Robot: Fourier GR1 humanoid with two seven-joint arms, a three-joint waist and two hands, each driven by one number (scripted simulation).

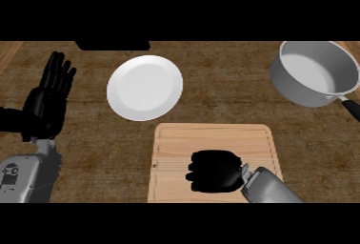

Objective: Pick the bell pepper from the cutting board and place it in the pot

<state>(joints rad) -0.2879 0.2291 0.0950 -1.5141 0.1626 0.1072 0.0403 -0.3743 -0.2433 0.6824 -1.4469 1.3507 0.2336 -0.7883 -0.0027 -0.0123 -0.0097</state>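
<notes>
The pepper is not visible. The right hand (215, 170) is curled shut over the near middle of the board (211, 138), and its black fingers cover whatever lies within them. The pepper's colour, shape and attitude therefore cannot be reported. The only place where it can be is inside that curl, on or just above the board. The hand's grey forearm (273, 188) enters from the near edge, right of centre.

The board is pale wood, rectangular with rounded corners. It lies at the near centre of the counter (232, 107), and its near end runs out of view. The surface around the hand is bare.

The pot (292, 81) stands at the far right, well apart from the board. It is grey metal, round and deep-walled. The interior is pale and smooth with nothing in it. A black handle (349, 108) projects from its near right side towards the right edge of the view.

The plate (144, 87) is white and lies on the counter at far centre-left, beyond the board's far left corner and apart from it. Nothing is on it.

The left hand (45, 102) is at the left edge, well apart from the board. It is at rest, open, with fingers straight and together pointing away, and it holds nothing.

The counter is dark brown wood grain. A dark block (112, 45) shows at the far edge, left of centre. What it is cannot be told.
</notes>
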